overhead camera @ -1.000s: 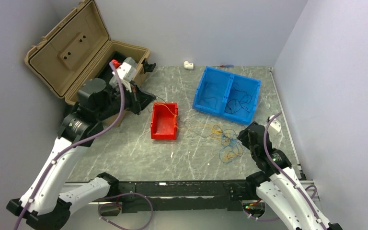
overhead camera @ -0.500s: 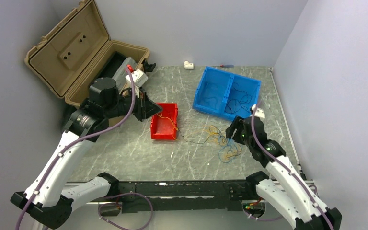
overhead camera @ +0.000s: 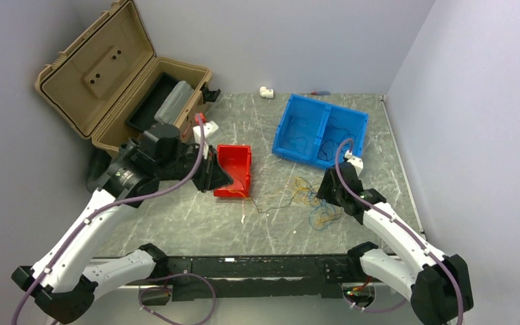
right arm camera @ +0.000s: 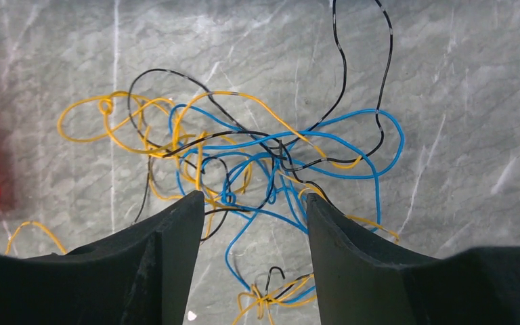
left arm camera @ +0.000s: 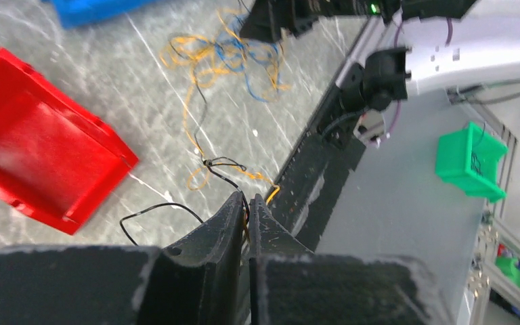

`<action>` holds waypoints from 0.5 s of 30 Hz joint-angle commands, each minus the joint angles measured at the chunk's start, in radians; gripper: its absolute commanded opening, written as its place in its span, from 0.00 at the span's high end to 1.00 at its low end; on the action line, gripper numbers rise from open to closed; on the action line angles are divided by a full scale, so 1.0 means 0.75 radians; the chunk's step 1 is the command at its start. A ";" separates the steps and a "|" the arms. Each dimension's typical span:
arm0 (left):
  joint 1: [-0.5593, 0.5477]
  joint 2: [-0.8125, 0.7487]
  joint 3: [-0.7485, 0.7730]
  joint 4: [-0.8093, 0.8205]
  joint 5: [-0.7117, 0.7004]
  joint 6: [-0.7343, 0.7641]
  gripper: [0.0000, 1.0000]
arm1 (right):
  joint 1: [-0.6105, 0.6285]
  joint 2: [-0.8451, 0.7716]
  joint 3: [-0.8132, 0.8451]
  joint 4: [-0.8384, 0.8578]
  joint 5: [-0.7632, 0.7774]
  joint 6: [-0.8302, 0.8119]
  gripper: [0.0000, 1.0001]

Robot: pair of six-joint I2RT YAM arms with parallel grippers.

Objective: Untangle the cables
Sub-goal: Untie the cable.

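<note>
The left gripper (left arm camera: 247, 202) has its fingers (left arm camera: 213, 233) pressed almost together, pinching a yellow strand and a black strand of the cables (right arm camera: 257, 159) right at the tips. A small knot of the same two colours hangs just beyond the tips. From there a long yellow and black run trails across the table (overhead camera: 271, 227) to the main tangle. A loose black end curls off to one side of the pinch. The red bin (overhead camera: 233, 169) sits just beside this gripper, flat on the table.

The right gripper (right arm camera: 254, 203) has its fingers (right arm camera: 169, 250) spread wide and nothing between them. It hangs over the main tangle. Seen from its wrist, blue, yellow and black loops lie on the table in the gap between the two tips and spread well beyond them. A smaller yellow and blue knot lies nearer the wrist. Whether the tips touch any strand cannot be told.

From above, the tangle lies right of the table's middle, between the red bin and the right gripper. The blue bin (overhead camera: 319, 128) stands behind it with thin dark strands in its compartments. An open tan case (overhead camera: 101, 68) fills the far left corner.
</note>
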 commanded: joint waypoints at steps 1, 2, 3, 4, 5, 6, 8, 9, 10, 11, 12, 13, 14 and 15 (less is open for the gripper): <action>-0.145 -0.023 -0.089 0.041 -0.048 -0.043 0.88 | -0.004 0.063 -0.060 0.139 -0.008 0.052 0.41; -0.181 -0.014 -0.100 0.041 -0.059 -0.050 0.87 | -0.004 0.077 -0.077 0.177 -0.034 0.060 0.42; -0.219 -0.004 -0.101 0.033 -0.062 -0.045 0.87 | -0.003 0.093 -0.090 0.217 -0.071 0.067 0.43; -0.250 0.010 -0.097 0.015 -0.071 -0.039 0.86 | -0.003 0.116 -0.103 0.257 -0.109 0.069 0.43; -0.285 0.024 -0.088 -0.007 -0.091 -0.035 0.85 | -0.004 0.133 -0.108 0.297 -0.151 0.065 0.45; -0.311 0.034 -0.081 -0.027 -0.131 -0.027 0.83 | -0.004 0.151 -0.104 0.327 -0.193 0.055 0.47; -0.342 0.045 -0.072 -0.066 -0.203 -0.018 0.69 | -0.004 0.178 -0.080 0.355 -0.260 0.025 0.58; -0.346 0.043 -0.072 -0.071 -0.240 -0.022 0.55 | -0.004 0.182 -0.061 0.351 -0.282 0.010 0.67; -0.350 0.037 -0.074 -0.064 -0.265 -0.028 0.43 | -0.004 0.175 -0.047 0.350 -0.295 -0.013 0.77; -0.350 0.028 -0.084 -0.045 -0.283 -0.031 0.33 | -0.004 0.157 -0.036 0.349 -0.308 -0.027 0.83; -0.351 0.016 -0.096 -0.012 -0.295 -0.036 0.26 | -0.004 0.129 -0.030 0.349 -0.310 -0.039 0.87; -0.351 0.009 -0.111 0.029 -0.305 -0.043 0.21 | -0.003 0.095 -0.025 0.345 -0.310 -0.046 0.90; -0.349 0.005 -0.123 0.070 -0.310 -0.049 0.19 | -0.004 0.054 -0.021 0.338 -0.310 -0.049 0.94; -0.350 0.008 -0.134 0.111 -0.311 -0.052 0.18 | -0.005 0.012 -0.017 0.324 -0.310 -0.051 0.98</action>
